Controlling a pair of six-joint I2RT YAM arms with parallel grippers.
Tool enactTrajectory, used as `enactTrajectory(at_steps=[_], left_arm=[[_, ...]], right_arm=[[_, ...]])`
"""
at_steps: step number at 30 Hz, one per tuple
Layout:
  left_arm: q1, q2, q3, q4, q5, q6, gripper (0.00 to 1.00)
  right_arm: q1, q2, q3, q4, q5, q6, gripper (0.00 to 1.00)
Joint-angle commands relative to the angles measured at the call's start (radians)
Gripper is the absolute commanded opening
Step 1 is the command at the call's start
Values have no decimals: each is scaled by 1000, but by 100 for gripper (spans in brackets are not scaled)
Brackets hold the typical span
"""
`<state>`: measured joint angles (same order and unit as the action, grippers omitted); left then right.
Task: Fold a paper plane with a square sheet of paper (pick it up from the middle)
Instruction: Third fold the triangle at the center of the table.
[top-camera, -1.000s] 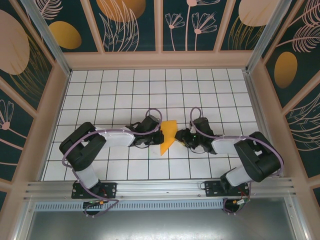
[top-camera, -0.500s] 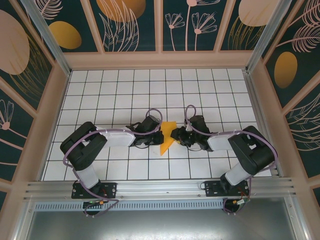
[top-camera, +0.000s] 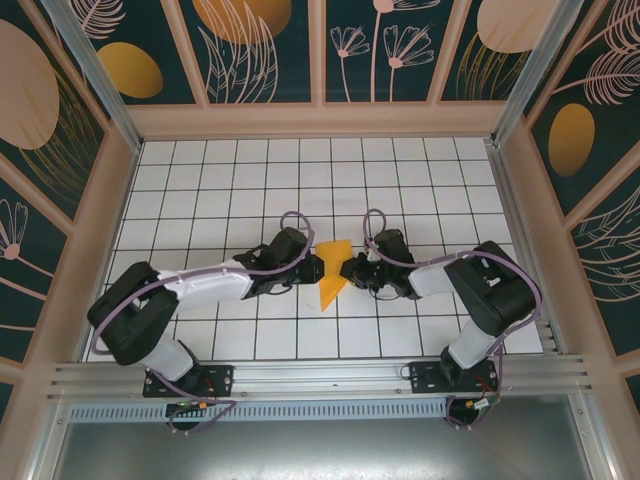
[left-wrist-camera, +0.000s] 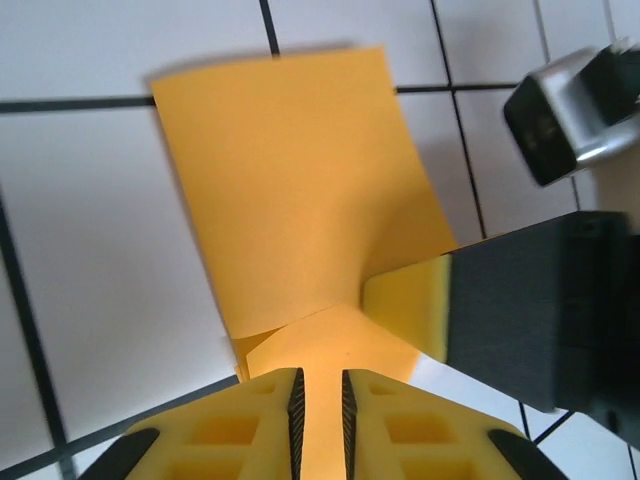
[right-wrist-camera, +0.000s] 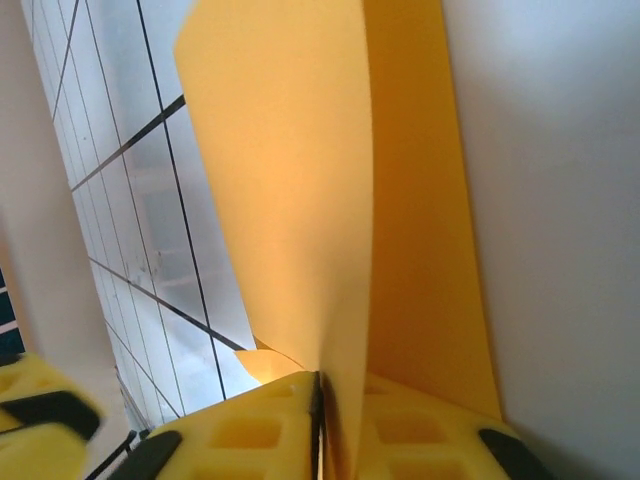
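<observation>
The orange-yellow sheet of paper (top-camera: 332, 272) is folded into a pointed paper plane shape and stands on the white grid between both grippers, tip toward the near edge. My right gripper (top-camera: 349, 268) is at its right side, shut on an upright fold (right-wrist-camera: 300, 180), with its jaws (right-wrist-camera: 320, 405) pressed together. My left gripper (top-camera: 311, 266) is at the left edge of the paper. Its yellow jaws (left-wrist-camera: 320, 405) stand slightly apart, and the paper (left-wrist-camera: 290, 180) shows through the narrow gap. The right gripper's yellow pad (left-wrist-camera: 410, 300) touches the paper in the left wrist view.
White gridded tabletop (top-camera: 240, 180) stretches back to wooden walls with dark leafy panels. A metal rail (top-camera: 320, 375) runs along the near edge by the arm bases. Open tiles lie behind and on both sides of the arms.
The right gripper slid left onto the paper and shut on its fold. The left arm stretched out higher, and its jaws have parted a little.
</observation>
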<state>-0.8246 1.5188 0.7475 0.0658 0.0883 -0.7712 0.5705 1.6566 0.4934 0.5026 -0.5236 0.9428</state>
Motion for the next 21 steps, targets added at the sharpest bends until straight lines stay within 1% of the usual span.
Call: enactTrajectory(at_steps=[1,5,9,13,16,21], left_arm=[[-2,-92,-51,15,-76,-6,23],[-1,-187,-102,18,-126,-22,26],[-1,-239,-134,24,-127,-30,27],[-1,-276,-168,46,-119,-36,28],[-2,-298,-183,46,-122,-32,30],[-2,-298,-194,75,-84,-17,33]], right_arm=[[32,16,7,84,36,69,10],[76,10,8,97,130,156,5],[123,-2,-3,106,243,255,4],[180,-2,-19,152,342,373,4],[222,-3,0,116,411,420,4],[243,-6,8,78,443,432,6]])
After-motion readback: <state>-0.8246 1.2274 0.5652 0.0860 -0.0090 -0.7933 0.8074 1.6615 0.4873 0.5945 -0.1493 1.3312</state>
